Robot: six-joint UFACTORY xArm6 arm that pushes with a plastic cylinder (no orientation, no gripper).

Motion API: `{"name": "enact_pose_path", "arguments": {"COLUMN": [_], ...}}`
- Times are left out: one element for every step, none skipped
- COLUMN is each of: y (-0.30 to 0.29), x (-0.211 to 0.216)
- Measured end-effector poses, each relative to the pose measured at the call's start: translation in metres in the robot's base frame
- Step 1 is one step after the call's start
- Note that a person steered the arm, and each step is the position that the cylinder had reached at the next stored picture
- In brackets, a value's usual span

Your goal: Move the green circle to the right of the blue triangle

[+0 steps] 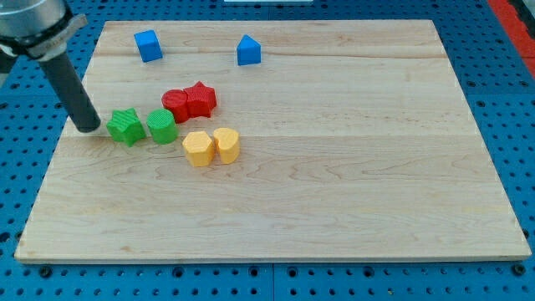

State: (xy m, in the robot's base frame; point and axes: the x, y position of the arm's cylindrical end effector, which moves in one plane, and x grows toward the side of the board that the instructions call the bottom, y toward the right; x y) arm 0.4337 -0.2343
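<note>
The green circle (161,126) sits on the wooden board (334,184) at the view's left middle, touching or nearly touching a green star (125,126) on its left. The blue triangle (248,50) stands near the view's top, left of centre. My tip (89,128) rests on the board just left of the green star, with the star between it and the green circle. The dark rod rises up and to the view's left from the tip.
A blue cube (148,45) is at the top left. A red circle (176,104) and a red star (201,98) sit just above-right of the green circle. A yellow hexagon (198,149) and a yellow heart (226,145) lie below-right of it.
</note>
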Motion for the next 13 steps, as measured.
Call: {"name": "enact_pose_path", "arguments": {"y": [0.052, 0.100, 0.148, 0.195, 0.227, 0.269, 0.318, 0.373, 0.383, 0.396, 0.407, 0.414, 0.386], "x": [-0.001, -0.003, -0.003, -0.003, -0.010, -0.024, -0.028, -0.028, -0.063, -0.075, -0.063, -0.032, -0.024]}}
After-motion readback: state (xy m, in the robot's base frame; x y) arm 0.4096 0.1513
